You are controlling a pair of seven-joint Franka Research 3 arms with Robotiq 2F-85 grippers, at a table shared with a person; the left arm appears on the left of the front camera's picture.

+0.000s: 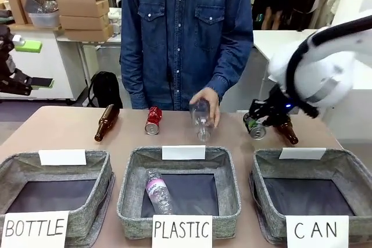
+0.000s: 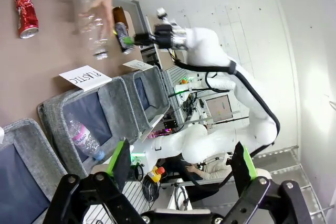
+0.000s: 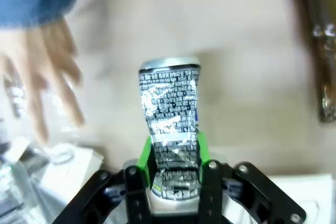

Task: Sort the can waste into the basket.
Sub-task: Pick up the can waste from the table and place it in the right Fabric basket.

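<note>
The right gripper (image 3: 173, 150) is clamped on the silver-and-black can (image 3: 169, 108). Its green pads (image 3: 145, 153) pinch only the crumpled end nearest the wrist, and most of the can sticks out beyond them. With so short a hold on dented metal, the can could pivot or slip loose on the way to the basket. Just to one side of the can is the person's hand (image 3: 52, 77) on a clear plastic bottle (image 1: 200, 121), and just to the other side lies a brown bottle (image 3: 317, 51), so a wide swing might knock either one. The right wrist view shows the grip itself. The front view shows what it cannot: the CAN basket (image 1: 349, 169) lies below the gripper on the robot's side, and the red can (image 1: 153, 120) lies to the left of the hand, not yet picked up. Whether the held can is clear of the table, I cannot tell. In its own wrist view, the left gripper (image 2: 181, 161) is well away with its fingers spread and nothing between them.
</note>
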